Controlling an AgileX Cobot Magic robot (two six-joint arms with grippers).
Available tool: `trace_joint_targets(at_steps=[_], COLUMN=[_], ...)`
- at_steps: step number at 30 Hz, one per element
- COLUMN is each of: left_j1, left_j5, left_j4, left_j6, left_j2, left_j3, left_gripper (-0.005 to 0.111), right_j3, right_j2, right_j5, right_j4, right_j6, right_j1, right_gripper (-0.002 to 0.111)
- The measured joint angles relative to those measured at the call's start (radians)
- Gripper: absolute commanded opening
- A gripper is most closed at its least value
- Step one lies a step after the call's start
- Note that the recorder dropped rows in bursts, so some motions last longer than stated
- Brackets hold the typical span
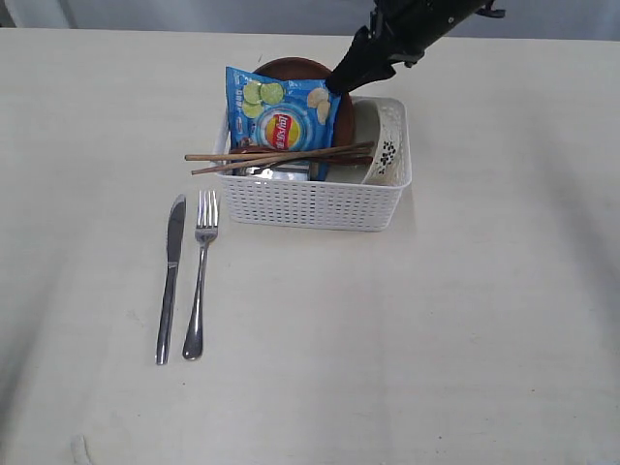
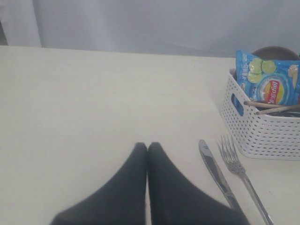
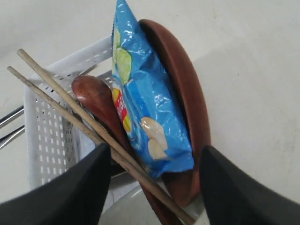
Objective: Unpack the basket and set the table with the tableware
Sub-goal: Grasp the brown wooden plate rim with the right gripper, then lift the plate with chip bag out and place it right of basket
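The right gripper (image 3: pixel 155 149), its 2 fingers spread apart, is held above the basket's (image 1: pixel 310 203) far side, the upright plate (image 3: pixel 187 93) seemingly edge-on between them.

Print on 1 item: the chips bag (image 1: pixel 281 108), blue, standing in the basket (image 1: pixel 310 205).

Exterior view: a round yellow logo (image 1: pixel 278 129) with a red banner across it sits at the middle of the bag's front. The banner carries pale lettering, too blurred for me to read character by character.

My left wrist view: the logo (image 2: pixel 272 89) faces the camera, and the lettering on the red band is again only a smear.

My right wrist view: the bag is seen nearly edge-on and creased. Only a strip of the red and yellow logo (image 3: pixel 120 108) shows, with no characters legible.

I cannot read the brand name from the lettering.
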Motion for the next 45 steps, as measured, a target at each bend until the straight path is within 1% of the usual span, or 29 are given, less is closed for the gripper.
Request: trace_joint_targets(at_steps=[9,16,17,18,19,21,24,25,31,39,45], left_j1=[0.0,0.0,0.0,0.0,0.0,0.0,0.0,0.0,0.0,0.0,0.0], left_j5=[0.0,0.0,0.0,0.0,0.0,0.0,0.0,0.0,0.0,0.0,0.0], left_j4=[0.0,0.0,0.0,0.0,0.0,0.0,0.0,0.0,0.0,0.0,0.0], left_j6=[0.0,0.0,0.0,0.0,0.0,0.0,0.0,0.0,0.0,0.0,0.0], left_j2=[0.0,0.0,0.0,0.0,0.0,0.0,0.0,0.0,0.0,0.0,0.0], left_j3=[0.0,0.0,0.0,0.0,0.0,0.0,0.0,0.0,0.0,0.0,0.0], left_gripper=[0.0,0.0,0.0,0.0,0.0,0.0,0.0,0.0,0.0,0.0,0.0], right_j3=[0.0,-0.001,-0.001,-0.001,-0.001,-0.001,-0.001,-0.001,-0.021,-0.111,-0.157], right_j2=[0.026,0.048,0.055,0.06,0.065,0.069,0.071,0.071,0.072,0.063,0.01], right_j5=[-0.053,-0.062,-0.062,-0.065,-0.065,-0.069,-0.082,-0.089,-0.103,-0.016,-0.009], right_j4=[0.028,0.079,0.081,0.081,0.081,0.083,0.094,0.096,0.096,0.132,0.133], right_j6=[-0.088,-0.129,-0.132,-0.132,-0.132,-0.132,-0.134,-0.136,-0.143,-0.129,-0.074], right_j1=[0.0,0.0,0.0,0.0,0.0,0.0,0.0,0.0,0.0,0.0,0.0], right_gripper=[0.054,0.054,0.052,0.049,0.043,0.03,0.005,0.0,0.0,0.0,0.0])
